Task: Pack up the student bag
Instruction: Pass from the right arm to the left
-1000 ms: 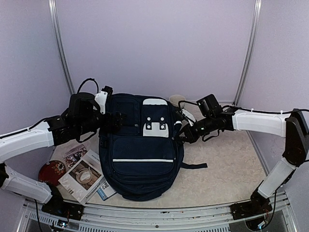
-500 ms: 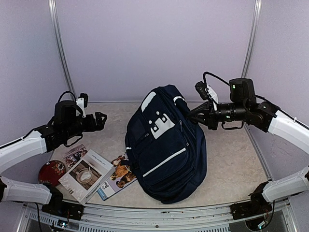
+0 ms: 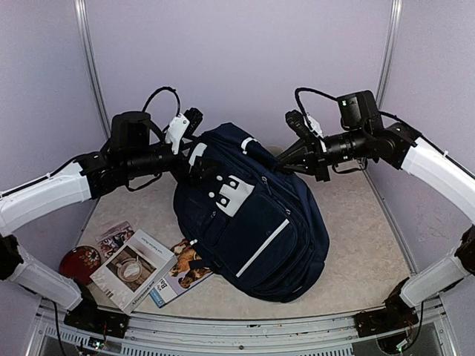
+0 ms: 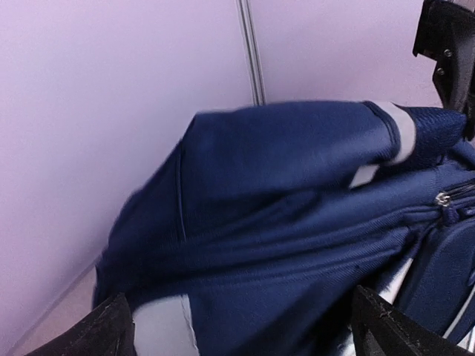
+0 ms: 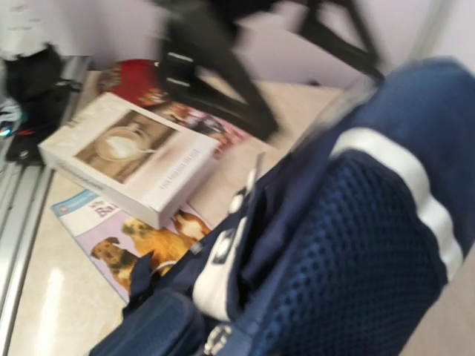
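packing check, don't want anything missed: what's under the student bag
A dog-cover magazine pokes out from under the student bag at its near-left edge; its far end is covered. Anything else beneath is hidden.

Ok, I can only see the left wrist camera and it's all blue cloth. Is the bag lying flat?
Observer: No. The student bag is tilted, its top raised off the table and its bottom end resting near the front edge.
Operator: What's holding it up?
Observer: The right gripper. It looks shut on the cloth at the bag's side.
Operator: Is there stuff to pack?
Observer: Yes. Left of the bag lie a white book with a cup on its cover, a dog magazine partly under that book, and a red disc.
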Available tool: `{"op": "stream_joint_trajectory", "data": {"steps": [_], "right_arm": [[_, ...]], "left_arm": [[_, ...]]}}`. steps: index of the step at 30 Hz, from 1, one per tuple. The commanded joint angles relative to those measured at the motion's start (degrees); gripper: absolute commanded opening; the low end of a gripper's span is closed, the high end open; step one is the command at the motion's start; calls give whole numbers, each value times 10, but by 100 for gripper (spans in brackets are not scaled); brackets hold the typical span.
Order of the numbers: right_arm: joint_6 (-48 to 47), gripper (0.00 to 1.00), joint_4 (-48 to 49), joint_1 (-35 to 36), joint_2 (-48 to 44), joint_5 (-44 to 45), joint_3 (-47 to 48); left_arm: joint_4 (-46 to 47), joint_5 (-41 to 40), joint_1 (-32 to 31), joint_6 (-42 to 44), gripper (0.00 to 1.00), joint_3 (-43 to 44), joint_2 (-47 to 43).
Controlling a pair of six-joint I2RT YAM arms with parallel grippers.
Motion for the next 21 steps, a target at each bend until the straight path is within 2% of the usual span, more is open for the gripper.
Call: {"op": "stream_joint_trajectory", "data": {"steps": [1, 5, 8, 11, 21], "right_arm": [[-135, 0, -72, 0, 26, -97, 99], [-181, 0, -135, 0, 62, -112, 152], [-209, 0, -173, 0, 86, -124, 184], [-231, 0, -203, 0, 104, -127, 207], [-257, 0, -205, 0, 112, -144, 217]], "left_arm": [[-150, 77, 25, 122, 99, 126, 58], [-216, 148, 14, 188, 99, 180, 96], [-212, 182, 5, 234, 99, 179, 104], [-207, 182, 7, 257, 99, 194, 116], [-236, 229, -2, 290, 97, 223, 174]]}}
